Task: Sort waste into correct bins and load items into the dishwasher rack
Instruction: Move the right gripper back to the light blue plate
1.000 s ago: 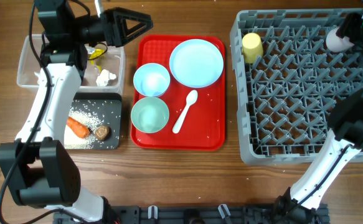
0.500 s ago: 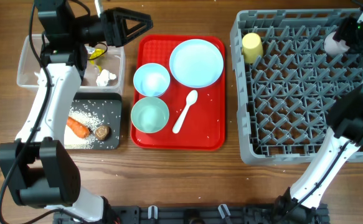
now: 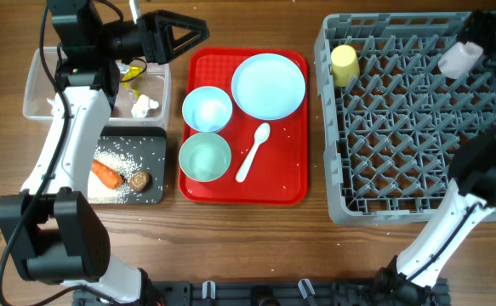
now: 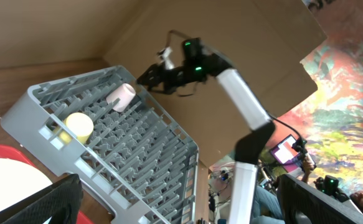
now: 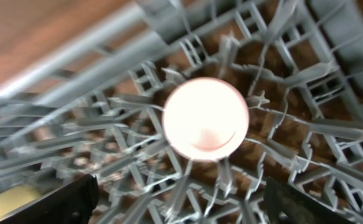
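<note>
The pink cup (image 3: 460, 58) lies tilted on the pegs at the far right of the grey dishwasher rack (image 3: 401, 208). In the right wrist view the pink cup (image 5: 206, 118) shows its mouth, free of both fingers. My right gripper (image 3: 479, 32) hovers open just behind it, and in its own view my right gripper (image 5: 187, 208) has its jaws wide apart. A yellow cup (image 3: 344, 64) stands at the rack's far left. My left gripper (image 3: 178, 36) hangs open and empty over the red tray's far left corner. In its own view my left gripper (image 4: 181, 208) holds nothing.
The red tray (image 3: 294, 191) carries a blue plate (image 3: 269, 85), a light blue bowl (image 3: 207, 109), a mint bowl (image 3: 204, 158) and a white spoon (image 3: 253, 151). The clear tub (image 3: 39, 85) holds tissue (image 3: 145, 106) and a wrapper (image 3: 130, 75). The black tray (image 3: 150, 157) holds carrot (image 3: 106, 173), rice and a brown lump (image 3: 140, 179).
My right gripper has opened and risen slightly, leaving the pink cup tilted on the pegs. The left arm has not moved.
</note>
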{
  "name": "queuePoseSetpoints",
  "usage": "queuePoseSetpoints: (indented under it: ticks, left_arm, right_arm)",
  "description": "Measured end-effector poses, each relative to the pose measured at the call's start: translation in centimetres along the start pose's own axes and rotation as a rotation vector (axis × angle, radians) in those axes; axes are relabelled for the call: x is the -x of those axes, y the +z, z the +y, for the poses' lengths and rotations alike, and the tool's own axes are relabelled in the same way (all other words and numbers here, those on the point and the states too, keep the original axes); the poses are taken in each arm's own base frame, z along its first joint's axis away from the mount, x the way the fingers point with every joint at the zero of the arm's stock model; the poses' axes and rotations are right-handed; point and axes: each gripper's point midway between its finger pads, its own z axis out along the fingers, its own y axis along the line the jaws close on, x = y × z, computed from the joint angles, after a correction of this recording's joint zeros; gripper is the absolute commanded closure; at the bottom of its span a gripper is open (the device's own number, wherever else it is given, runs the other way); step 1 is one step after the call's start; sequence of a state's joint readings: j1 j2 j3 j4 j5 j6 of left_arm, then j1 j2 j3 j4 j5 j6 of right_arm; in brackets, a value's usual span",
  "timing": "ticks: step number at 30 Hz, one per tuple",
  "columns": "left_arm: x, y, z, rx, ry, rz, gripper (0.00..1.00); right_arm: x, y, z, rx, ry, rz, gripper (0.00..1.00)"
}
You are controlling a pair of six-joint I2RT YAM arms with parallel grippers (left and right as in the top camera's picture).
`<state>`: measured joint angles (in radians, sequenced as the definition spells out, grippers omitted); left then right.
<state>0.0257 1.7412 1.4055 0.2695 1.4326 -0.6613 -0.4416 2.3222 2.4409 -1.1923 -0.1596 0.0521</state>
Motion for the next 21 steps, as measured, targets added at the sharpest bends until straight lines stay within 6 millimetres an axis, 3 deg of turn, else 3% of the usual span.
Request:
queuePoseSetpoints:
  ticks: [1, 3, 5, 7, 8, 9, 13, 16, 18, 21]
  left_arm:
    - [0.0, 0.0, 0.0, 0.002, 0.000, -0.002, 0.00]
    - [0.0, 0.0, 0.0, 0.003, 0.000, -0.002, 0.00]
    - [0.1, 0.0, 0.1, 0.003, 0.000, -0.003, 0.00]
    - [0.1, 0.0, 0.1, 0.005, 0.000, -0.004, 0.00]
    - [0.1, 0.0, 0.1, 0.005, 0.000, -0.005, 0.00]
    - [0.1, 0.0, 0.1, 0.005, 0.000, -0.005, 0.00]
    - [0.1, 0.0, 0.1, 0.005, 0.000, -0.005, 0.00]
    - [0.1, 0.0, 0.1, 0.005, 0.000, -0.005, 0.00]
    - [0.1, 0.0, 0.1, 0.005, 0.000, -0.005, 0.00]
    - [0.1, 0.0, 0.1, 0.005, 0.000, -0.005, 0.00]
  right_arm:
    - [0.5, -1.9, 1.0, 0.026, -0.009, -0.028, 0.23]
    - [1.2, -7.6, 4.6, 0.111, -0.057, -0.110, 0.36]
    - [0.8, -10.6, 7.8, 0.170, -0.116, -0.137, 0.44]
    - [-1.4, -13.2, 14.1, 0.268, -0.242, -0.129, 0.53]
    - [-2.8, -13.3, 17.1, 0.308, -0.299, -0.101, 0.65]
    - [-4.3, -13.1, 19.8, 0.342, -0.349, -0.069, 0.69]
    - [-10.7, -12.7, 29.8, 0.465, -0.545, 0.031, 0.70]
    - [-15.0, -12.0, 34.3, 0.509, -0.609, 0.109, 0.70]
    - [-18.2, -10.3, 36.6, 0.489, -0.603, 0.192, 0.66]
    - [-21.2, -6.8, 37.9, 0.406, -0.537, 0.283, 0.69]
